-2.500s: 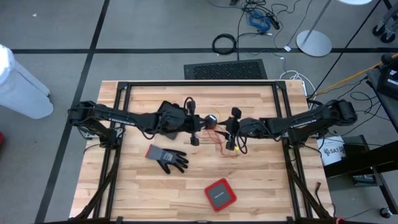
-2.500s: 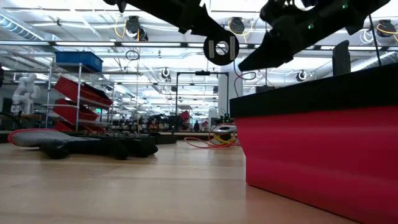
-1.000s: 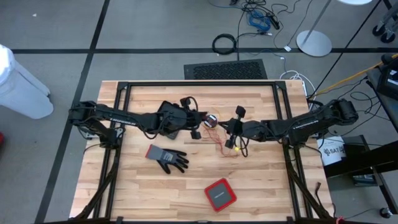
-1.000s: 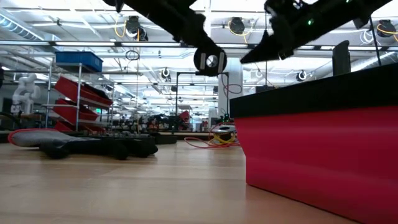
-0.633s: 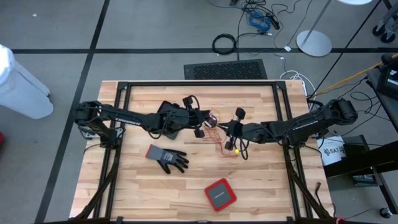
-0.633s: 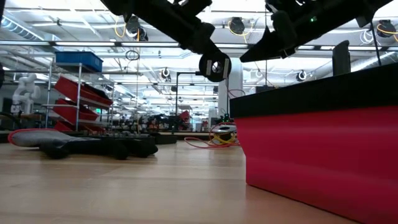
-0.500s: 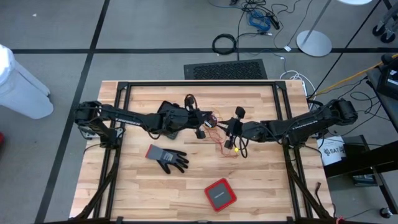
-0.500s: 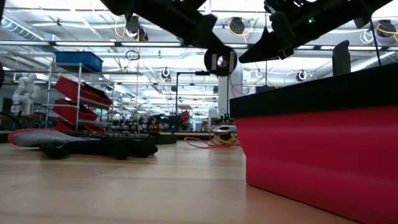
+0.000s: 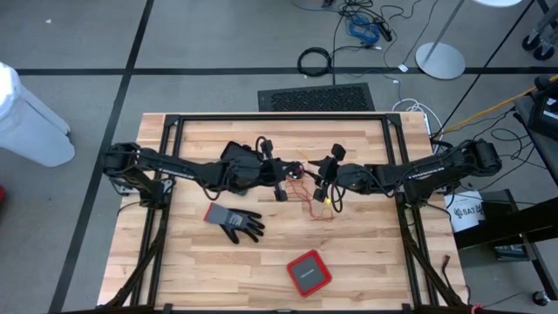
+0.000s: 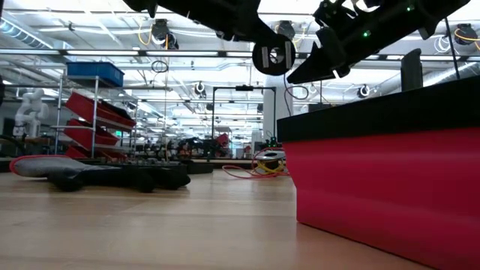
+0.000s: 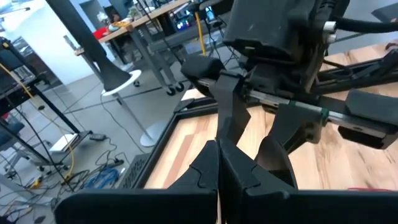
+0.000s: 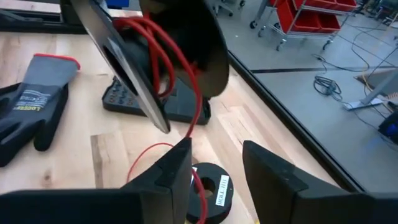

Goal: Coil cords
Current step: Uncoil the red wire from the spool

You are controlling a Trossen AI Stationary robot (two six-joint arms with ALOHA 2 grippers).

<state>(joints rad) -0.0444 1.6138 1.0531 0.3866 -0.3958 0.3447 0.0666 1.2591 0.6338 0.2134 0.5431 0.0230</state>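
1. A wooden worktop (image 9: 200, 262) with a black frame carries two dark arms that reach in from either side and meet near its middle.
2. The left hand (image 9: 281, 179) hangs above the worktop's centre, its fingers (image 11: 214, 171) pressed flat together; the right wrist view shows loops of the red cord (image 12: 163, 56) wound on a dark spool that the fingers hold.
3. The right hand (image 12: 214, 165) faces it at close range, fingers (image 12: 273, 171) spread apart with nothing clamped between them; the red cord runs down through the gap.
4. In the high view the right hand (image 9: 324, 185) sits just beside the left, both raised off the wood; the low view shows them high near the picture's top.
5. A red case (image 9: 308, 272) lies on the near part of the worktop, filling the right of the low view.
6. A grey glove (image 9: 234, 221) with dark fingers lies flat on the wood, on the left arm's side, near the hands.
7. A black block (image 12: 155, 102) rests on the wood beyond the glove in the right wrist view.
8. The red cord (image 9: 301, 179) trails from the left hand onto the wood between the hands, with the yellow cord (image 9: 324, 209) lying just beside it under the right hand.
9. A small black disc (image 12: 208, 190) with a white label sits on the wood beneath the right hand, the red cord passing over it.
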